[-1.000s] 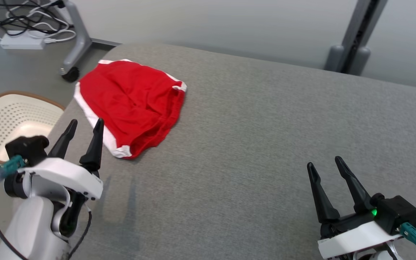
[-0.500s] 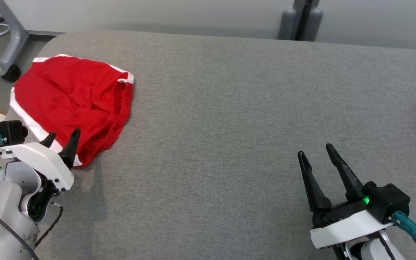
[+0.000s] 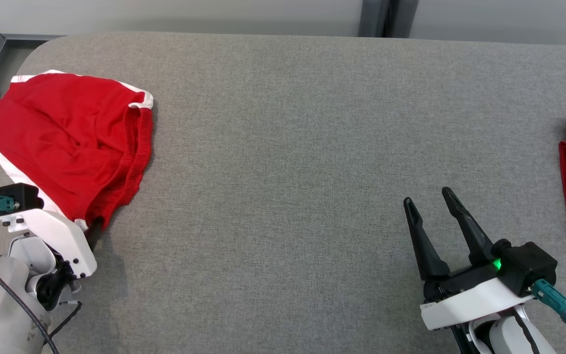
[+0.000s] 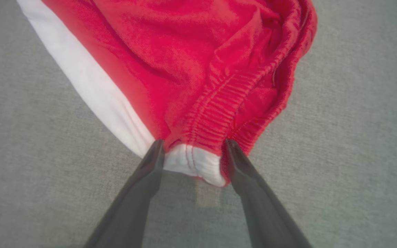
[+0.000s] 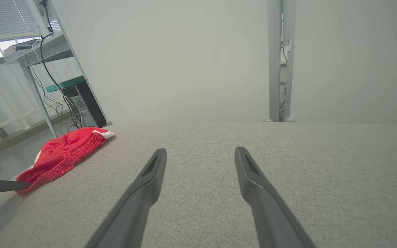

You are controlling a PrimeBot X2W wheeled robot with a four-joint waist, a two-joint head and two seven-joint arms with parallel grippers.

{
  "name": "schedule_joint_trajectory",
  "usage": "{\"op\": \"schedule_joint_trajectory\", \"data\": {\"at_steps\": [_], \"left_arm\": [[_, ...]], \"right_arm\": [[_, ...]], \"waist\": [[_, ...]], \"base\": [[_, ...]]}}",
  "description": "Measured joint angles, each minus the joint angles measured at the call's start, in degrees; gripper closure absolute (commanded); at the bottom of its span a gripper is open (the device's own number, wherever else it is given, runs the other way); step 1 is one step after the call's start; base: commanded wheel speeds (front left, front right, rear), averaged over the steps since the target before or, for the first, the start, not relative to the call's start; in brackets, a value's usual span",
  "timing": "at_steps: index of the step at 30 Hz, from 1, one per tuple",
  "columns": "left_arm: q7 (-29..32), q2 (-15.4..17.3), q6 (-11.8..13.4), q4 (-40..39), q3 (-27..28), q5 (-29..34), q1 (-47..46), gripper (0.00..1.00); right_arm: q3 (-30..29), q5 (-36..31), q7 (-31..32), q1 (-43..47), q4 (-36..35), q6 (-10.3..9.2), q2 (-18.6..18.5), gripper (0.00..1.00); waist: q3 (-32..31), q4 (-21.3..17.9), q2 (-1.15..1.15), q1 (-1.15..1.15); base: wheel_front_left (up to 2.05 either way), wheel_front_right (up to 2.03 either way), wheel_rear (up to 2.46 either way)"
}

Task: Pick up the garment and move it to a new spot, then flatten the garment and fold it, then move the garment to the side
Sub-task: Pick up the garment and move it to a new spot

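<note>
The red shorts (image 3: 67, 142) lie rumpled at the far left corner of the grey bench (image 3: 288, 147). The left gripper (image 4: 193, 146) has its jaws spread either side of their near white-hemmed corner. The right gripper (image 3: 428, 199), jaws also spread, hovers over the bench's right side, holding nothing.

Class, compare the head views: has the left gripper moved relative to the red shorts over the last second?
Yes. The left gripper has come down to the red shorts' near white-trimmed corner, its open jaws now straddling it.
</note>
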Motion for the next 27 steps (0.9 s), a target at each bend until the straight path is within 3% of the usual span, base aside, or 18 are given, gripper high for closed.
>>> {"op": "schedule_joint_trajectory", "data": {"at_steps": [2,3,4,5,22,27], "left_arm": [[-0.51,0.08,0.0,0.69,-0.36,-0.47,-0.84,0.36],[-0.96,0.12,0.0,0.9,-0.63,-0.55,-1.09,0.62],[-1.25,0.16,0.0,1.15,-0.85,-0.75,-1.14,0.97],[-1.82,0.22,0.0,1.51,-0.96,-0.92,-1.16,1.0],[-6.84,1.26,0.0,-0.32,-7.28,-4.48,-2.14,1.0],[-9.38,1.54,0.0,-2.97,-9.32,-5.15,-1.83,1.0]], "right_arm": [[-0.16,-0.05,0.0,-0.41,-0.04,0.0,0.03,0.0],[-0.21,-0.05,0.0,-0.55,-0.07,0.0,0.09,0.0],[-0.25,-0.05,0.0,-0.57,-0.07,0.0,0.18,0.0],[-0.25,-0.05,0.0,-0.56,-0.04,0.0,0.24,0.0],[-0.66,0.11,0.0,-0.55,0.49,0.0,0.67,0.0],[-3.89,0.3,0.0,-0.42,0.02,-0.01,0.44,0.0]], "waist": [[0.2,-0.07,0.0,0.0],[0.26,-0.1,0.0,0.0],[0.29,-0.13,0.0,0.0],[0.3,-0.15,0.0,0.0],[-2.4,0.01,0.0,0.0],[-4.31,-0.62,0.0,0.0]], "base": [[0.0,0.0,0.0],[0.0,0.0,0.0],[0.0,0.0,0.0],[0.0,0.0,0.0],[0.0,0.0,0.0],[0.0,0.0,0.0]]}}
